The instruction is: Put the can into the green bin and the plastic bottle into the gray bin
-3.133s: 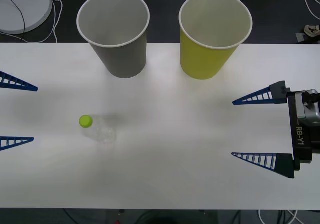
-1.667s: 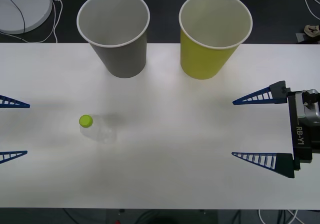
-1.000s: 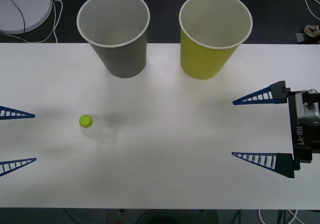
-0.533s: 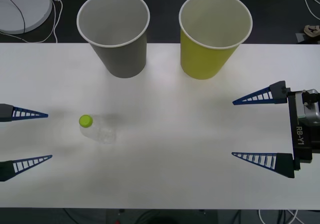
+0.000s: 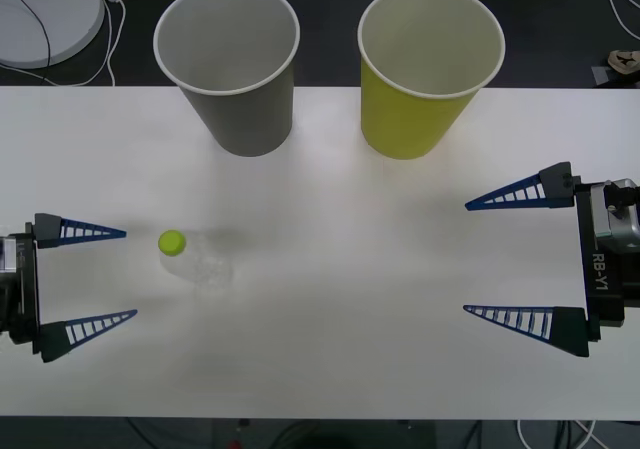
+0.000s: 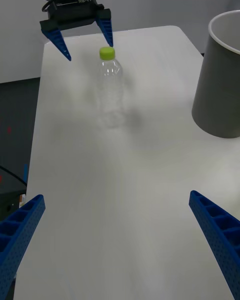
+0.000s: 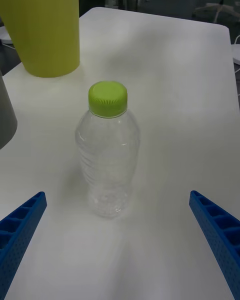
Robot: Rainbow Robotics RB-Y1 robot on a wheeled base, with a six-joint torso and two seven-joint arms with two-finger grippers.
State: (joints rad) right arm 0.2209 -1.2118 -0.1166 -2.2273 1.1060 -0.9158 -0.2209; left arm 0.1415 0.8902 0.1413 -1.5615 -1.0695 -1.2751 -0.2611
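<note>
Left gripper (image 5: 128,275): lower left of the front view, blue ribbed fingers spread wide, nothing between them, tips just short of the plastic bottle (image 5: 199,261)
Right gripper (image 5: 466,258): right edge of the front view, fingers likewise parted and empty, well apart from the bottle
Plastic bottle: upright on the white table (image 5: 340,349), left of centre, clear crinkled body, lime-green cap; in the left wrist view (image 7: 107,171) it stands centred between that arm's two fingers, not touching either
Gray bin (image 5: 232,67): upper left of centre, upright at the table's far edge, nothing visible inside
Green bin (image 5: 425,71): upper right of centre, just beside the gray one, upright, nothing visible inside
</note>
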